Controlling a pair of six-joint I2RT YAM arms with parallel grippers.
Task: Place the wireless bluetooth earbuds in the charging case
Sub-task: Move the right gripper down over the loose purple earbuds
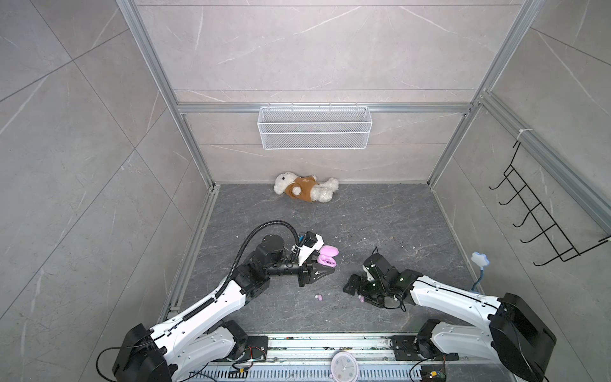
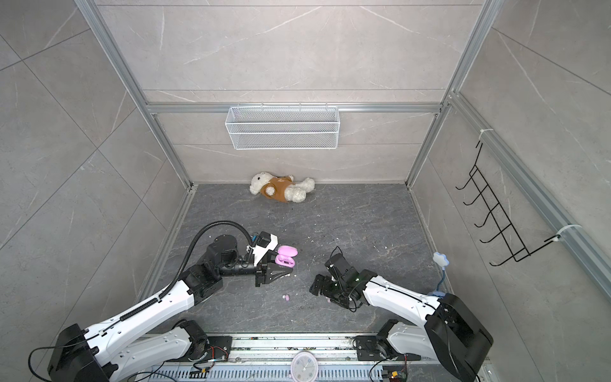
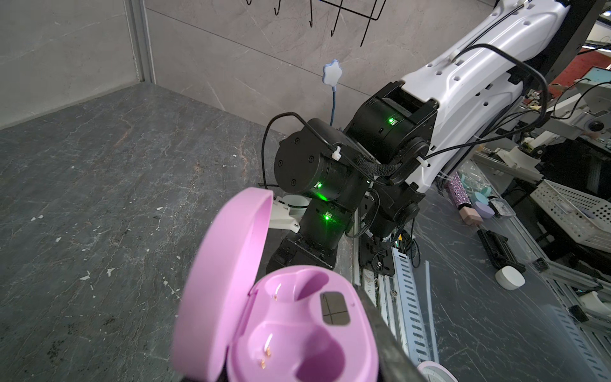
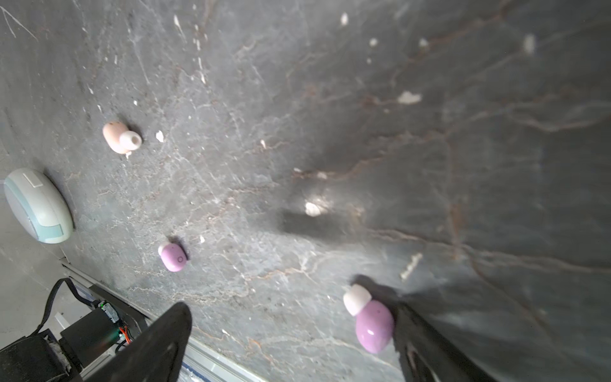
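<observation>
- Room: grey tiled walls; wire basket (image 1: 314,127) on the far wall, teddy (image 1: 305,188) below it.
- Worktop (image 1: 380,231): dark marbled slab, hard, flecked with white debris.
- Charging case (image 3: 297,330): lilac, lid up, both wells empty; pinched in left claw (image 1: 325,266), left of centre.
- Right claw (image 4: 291,311): spread, low over the near worktop.
- Earbuds: lilac bud (image 4: 373,325) just beside one finger (image 4: 420,340); second lilac bud (image 4: 173,258) and peach bud (image 4: 117,137) lie apart. Probably light, glossy, slippery; grip the hard shell, not the soft tip.

Pale grey marble-look wall panels (image 1: 297,49) set in aluminium framing (image 1: 215,108) enclose a dark grey veined stone table (image 1: 380,225). A white wire mesh basket (image 1: 314,127) hangs at 12 o'clock and a black wire hook rack (image 1: 542,206) at 3 o'clock. The light is soft and even.
</observation>
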